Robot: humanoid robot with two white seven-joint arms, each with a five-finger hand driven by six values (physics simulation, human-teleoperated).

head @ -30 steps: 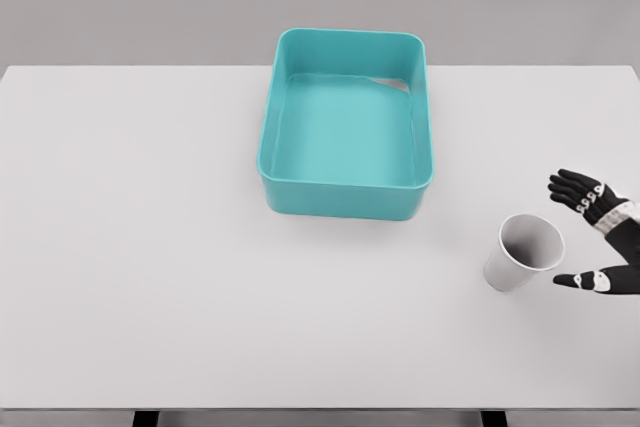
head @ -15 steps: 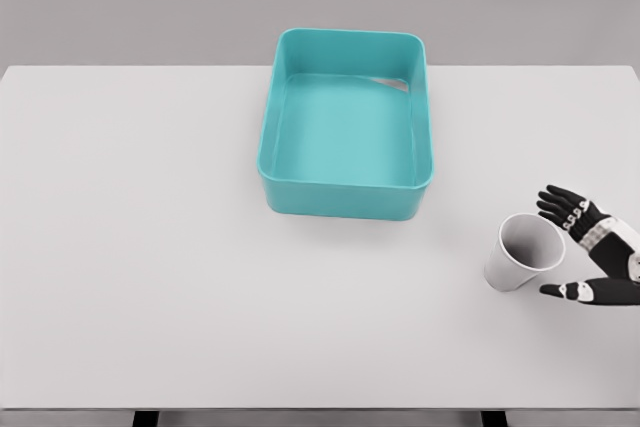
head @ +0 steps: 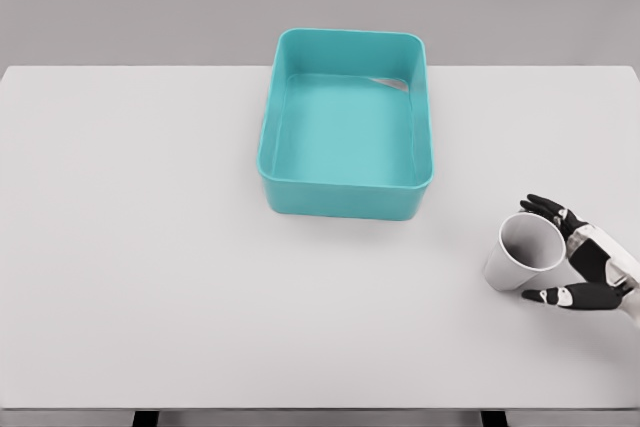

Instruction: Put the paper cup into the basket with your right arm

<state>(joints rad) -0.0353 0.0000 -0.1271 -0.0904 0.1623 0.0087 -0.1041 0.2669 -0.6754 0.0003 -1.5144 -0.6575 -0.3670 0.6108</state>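
Paper cup [head: 523,252] sits between the right hand's [head: 585,262] spread fingers [head: 545,207].

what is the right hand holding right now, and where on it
Nothing firmly yet, as far as can be told. The right hand brackets the cup at its rim, fingers above and thumb below, not clearly closed on it.

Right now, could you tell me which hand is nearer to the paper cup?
Right. The right hand sits just beside the paper cup, fingers spread around its rim. The left hand is out of view.
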